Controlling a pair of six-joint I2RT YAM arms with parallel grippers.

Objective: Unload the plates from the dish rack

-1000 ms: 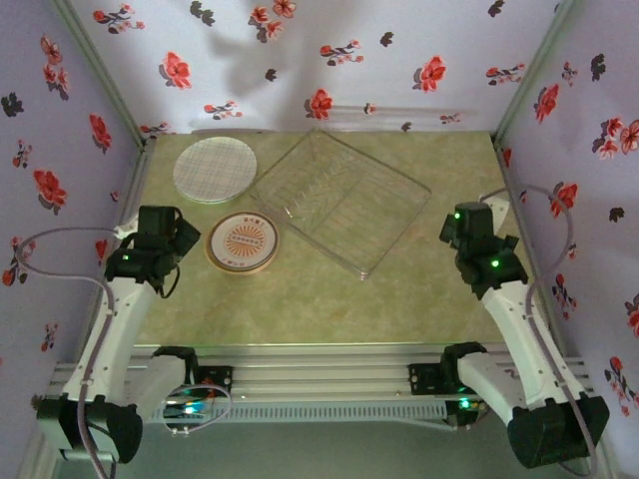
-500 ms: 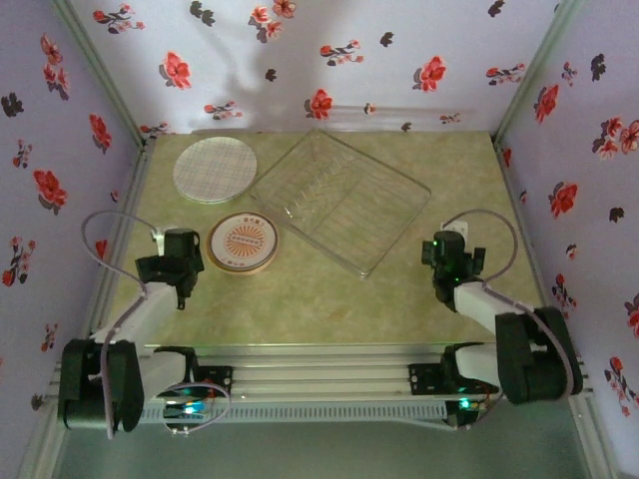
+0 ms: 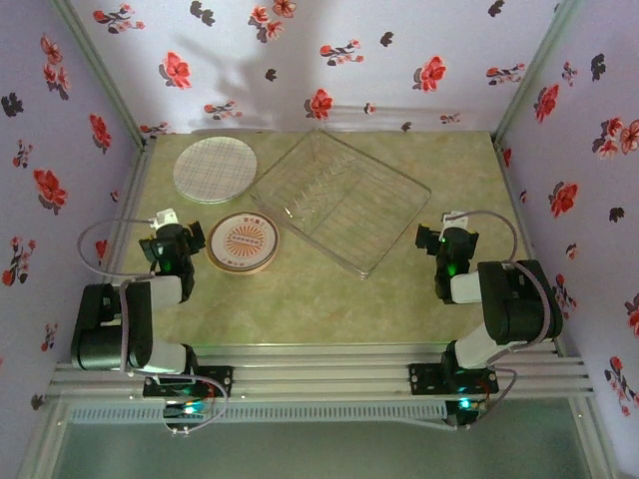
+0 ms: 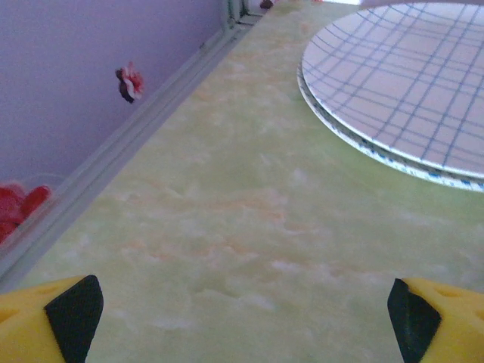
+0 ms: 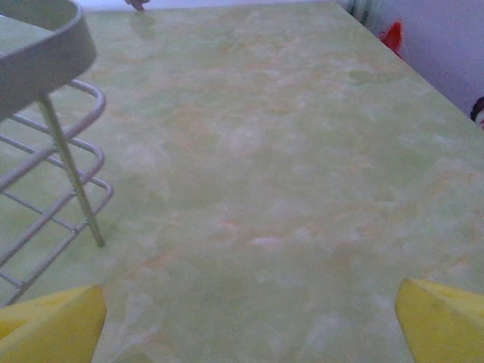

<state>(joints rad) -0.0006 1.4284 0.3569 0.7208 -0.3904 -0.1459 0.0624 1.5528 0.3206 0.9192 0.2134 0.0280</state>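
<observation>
The transparent square dish rack (image 3: 339, 200) lies at mid-table with no plate standing in its ribs; its corner and wire ribs (image 5: 53, 128) show at the left of the right wrist view. A white grid-patterned plate (image 3: 215, 170) lies flat at the back left, and in the left wrist view this plate (image 4: 401, 83) rests on another with a speckled rim. A small white plate with an orange sunburst (image 3: 243, 241) lies just right of my left gripper (image 3: 168, 239). The left gripper (image 4: 246, 325) is open over bare table. My right gripper (image 3: 444, 244) (image 5: 249, 333) is open too, right of the rack.
The flowered side walls stand close to each arm, and the left wall's base rail (image 4: 136, 128) runs beside the left gripper. Bare green tabletop (image 3: 329, 299) stretches between the rack and the arm bases.
Both arms have lowered their grippers. The left gripper shifted slightly toward the back wall and the right gripper slightly left. Plates and rack have not moved.
</observation>
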